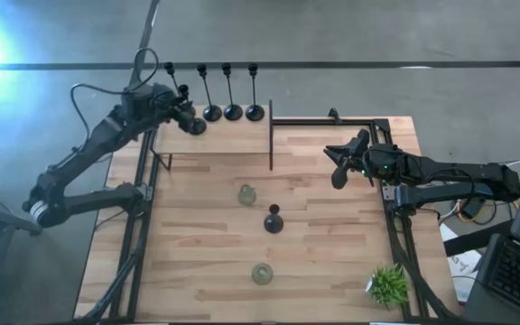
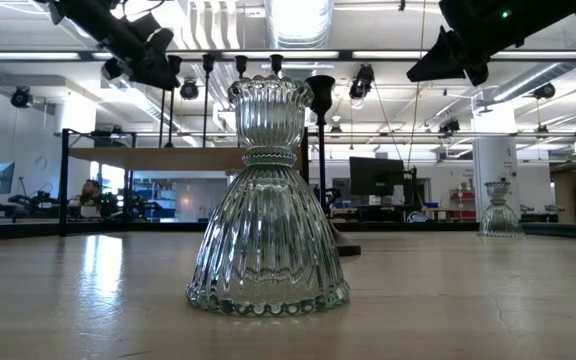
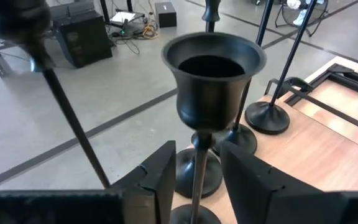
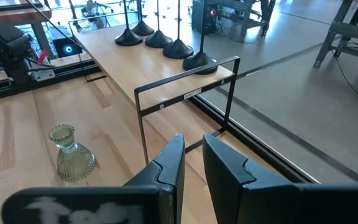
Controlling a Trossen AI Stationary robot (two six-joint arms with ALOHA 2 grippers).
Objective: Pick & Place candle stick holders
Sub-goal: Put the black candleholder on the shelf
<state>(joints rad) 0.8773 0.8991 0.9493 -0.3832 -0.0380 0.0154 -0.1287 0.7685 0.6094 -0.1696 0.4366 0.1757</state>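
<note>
Left tool point(image 1: 190, 116) at the far left shelf, about 11 o'clock of the wooden bench point(image 1: 206, 262). In the left wrist view a tall black metal cup-topped candle stick holder point(image 3: 213, 87) stands upright, thin stem running vertical between the two dark fingers point(image 3: 160, 177). Gaps show on both sides of the stem, so the jaws look part-open and not clamping; judged to be letting go of or just placing it, nothing firmly held.

Key relation: the holder's long axis is vertical, straight ahead of the left tool and between its fingers. A clean exit would be back along the tool's own line, away from the row. Risk: a fingertip clipping the stem and tipping it.

Four tall black thin-stemmed holders with round bases point(image 1: 233, 110) stand in a row just beside it toward 12 o'clock on the raised wooden shelf point(image 1: 224, 140).

Still on the bench: one squat ribbed clear-greenish glass holder point(image 1: 247, 194) near centre, a tall black holder point(image 1: 273, 219) just toward 6 o'clock of it, another glass holder point(image 1: 262, 273) nearer 6 o'clock.

Right tool point(image 1: 339, 167) hovers at about 2 o'clock, fingers narrowly apart, empty, well apart from the holders. It is nearer the centre glass holder than the left tool.

Small white label on the black wire frame point(image 4: 191, 94): too small to read. No brands legible.
</note>
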